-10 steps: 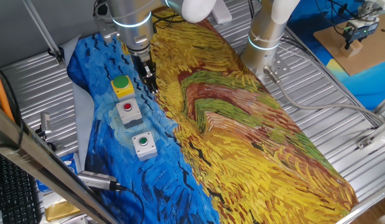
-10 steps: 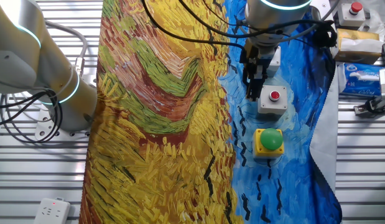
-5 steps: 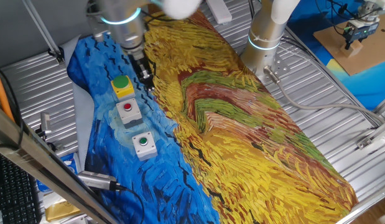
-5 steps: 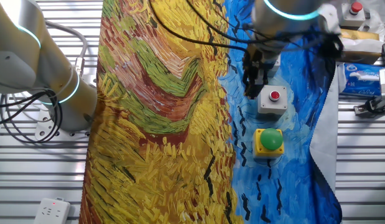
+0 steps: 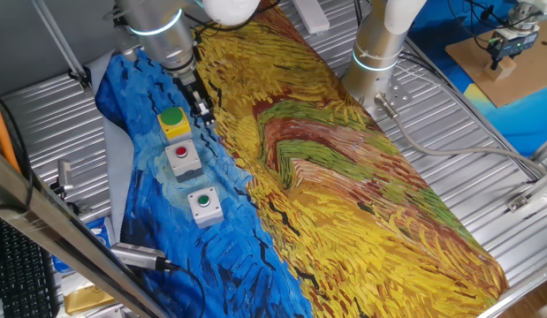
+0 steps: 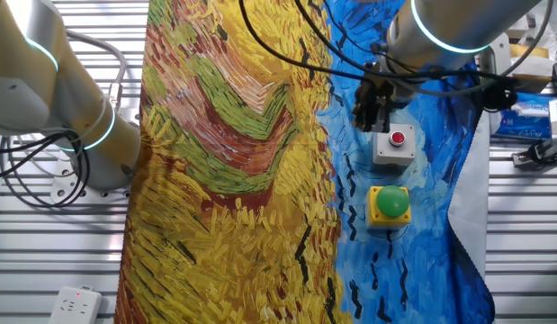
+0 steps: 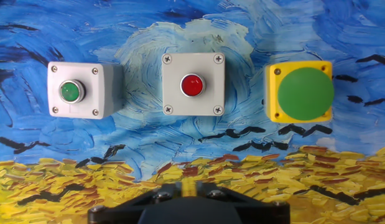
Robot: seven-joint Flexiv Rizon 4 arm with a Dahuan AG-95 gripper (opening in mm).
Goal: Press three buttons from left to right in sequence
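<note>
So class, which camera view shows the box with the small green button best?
The hand view: the box with the small green button faces the camera, whole and unblocked. One fixed view shows it small and angled. In the other fixed view the arm hides it.

We see the gripper [image 5: 202, 112] turned a little in place, its arm over the blue cloth [image 5: 140, 203].

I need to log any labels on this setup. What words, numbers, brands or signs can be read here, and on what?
None can be read.
The three buttons carry no lettering: yellow box with big green cap, grey-white box with red button, grey-white box with small green button.
Blue packet at the table edge: print too blurred to read.
</note>
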